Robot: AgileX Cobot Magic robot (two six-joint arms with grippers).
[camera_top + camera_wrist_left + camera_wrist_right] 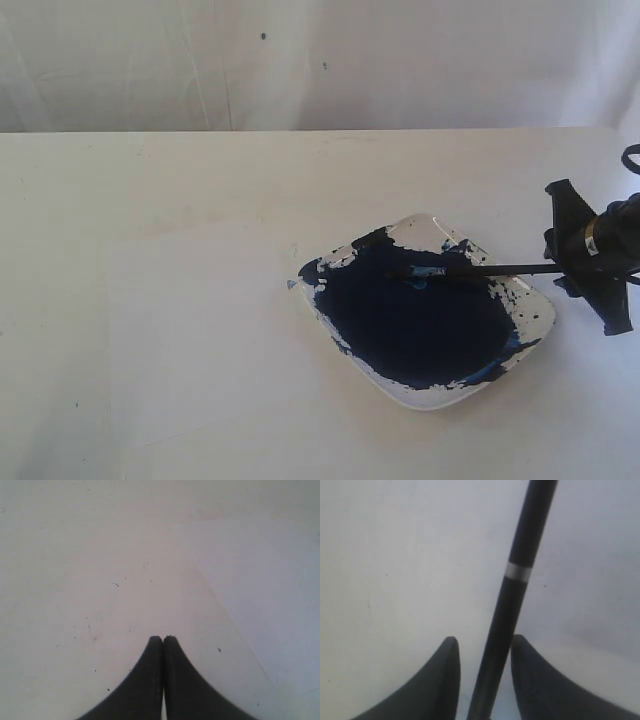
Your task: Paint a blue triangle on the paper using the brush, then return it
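Observation:
The brush (490,269) lies across the paint dish, its tip resting in the dark paint and its handle pointing at my right gripper (562,266) by the table's right edge. In the right wrist view the black handle (512,600) with its white band runs between the fingers of my right gripper (484,639), which stand apart with a gap beside the handle. The paper (210,340) is a faint white sheet left of the dish, and its edge (270,590) shows near my shut, empty left gripper (163,638). No blue triangle is visible on the paper.
A white square dish (430,400) holds a large dark-blue paint pool (410,330) with splashes on its rim. It sits at the centre right of the white table (150,180). A white backdrop stands behind the table.

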